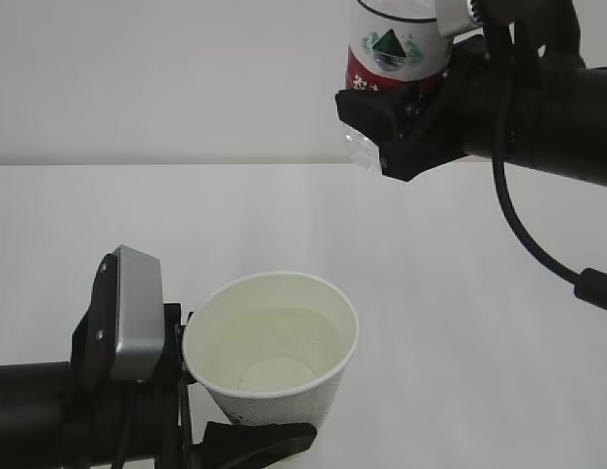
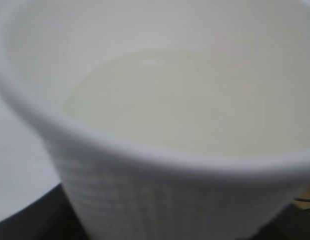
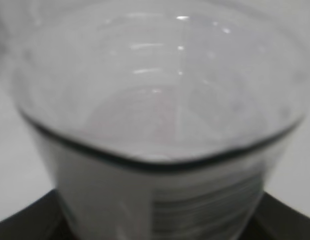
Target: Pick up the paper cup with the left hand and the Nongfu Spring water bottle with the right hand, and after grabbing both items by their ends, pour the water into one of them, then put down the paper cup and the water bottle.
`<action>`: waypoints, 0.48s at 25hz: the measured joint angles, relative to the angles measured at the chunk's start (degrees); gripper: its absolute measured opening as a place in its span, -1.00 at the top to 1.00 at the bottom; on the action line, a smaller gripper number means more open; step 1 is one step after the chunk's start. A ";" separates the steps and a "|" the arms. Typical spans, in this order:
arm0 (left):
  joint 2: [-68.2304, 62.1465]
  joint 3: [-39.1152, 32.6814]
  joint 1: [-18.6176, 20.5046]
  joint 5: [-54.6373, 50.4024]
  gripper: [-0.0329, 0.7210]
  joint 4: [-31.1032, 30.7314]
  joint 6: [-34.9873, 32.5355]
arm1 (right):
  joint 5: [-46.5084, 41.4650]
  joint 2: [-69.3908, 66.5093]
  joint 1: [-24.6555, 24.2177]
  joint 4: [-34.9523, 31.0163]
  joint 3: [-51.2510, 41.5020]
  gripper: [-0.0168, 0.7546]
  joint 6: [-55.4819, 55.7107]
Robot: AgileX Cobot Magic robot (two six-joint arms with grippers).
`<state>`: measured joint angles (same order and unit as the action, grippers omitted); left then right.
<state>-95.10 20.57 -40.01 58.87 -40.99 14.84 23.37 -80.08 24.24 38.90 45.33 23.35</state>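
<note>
In the exterior view the paper cup (image 1: 274, 350) is held low by the left claw (image 1: 246, 430), water (image 1: 276, 344) already inside, while the Nongfu Spring water bottle (image 1: 393, 49) is gripped high by the right claw (image 1: 401, 117). The left wrist view is filled by the cup — the right wrist view by the bottle. Pouring appears finished; both must next be lowered to the worktop (image 1: 459, 293) — level and upright.

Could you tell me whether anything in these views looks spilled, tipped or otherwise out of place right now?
Nothing stands out. The paper cup sits upright in the left hand with water inside and no spill visible on the table. The Nongfu Spring water bottle is held high in the right hand, clear of the cup.
</note>
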 joint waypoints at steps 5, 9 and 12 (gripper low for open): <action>0.00 0.00 0.00 0.00 -0.46 0.00 0.00 | -2.31 0.00 0.00 -0.51 0.00 -0.25 0.00; 0.00 0.00 0.00 0.00 -0.46 0.00 0.00 | -3.66 0.00 0.00 -1.05 0.00 -0.25 0.00; 0.00 0.00 0.00 0.00 -0.46 0.00 0.00 | -4.72 0.00 0.00 -2.05 0.00 -0.25 -0.11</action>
<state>-95.10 20.57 -40.01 58.87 -40.99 14.84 18.66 -80.08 24.24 36.85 45.33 23.24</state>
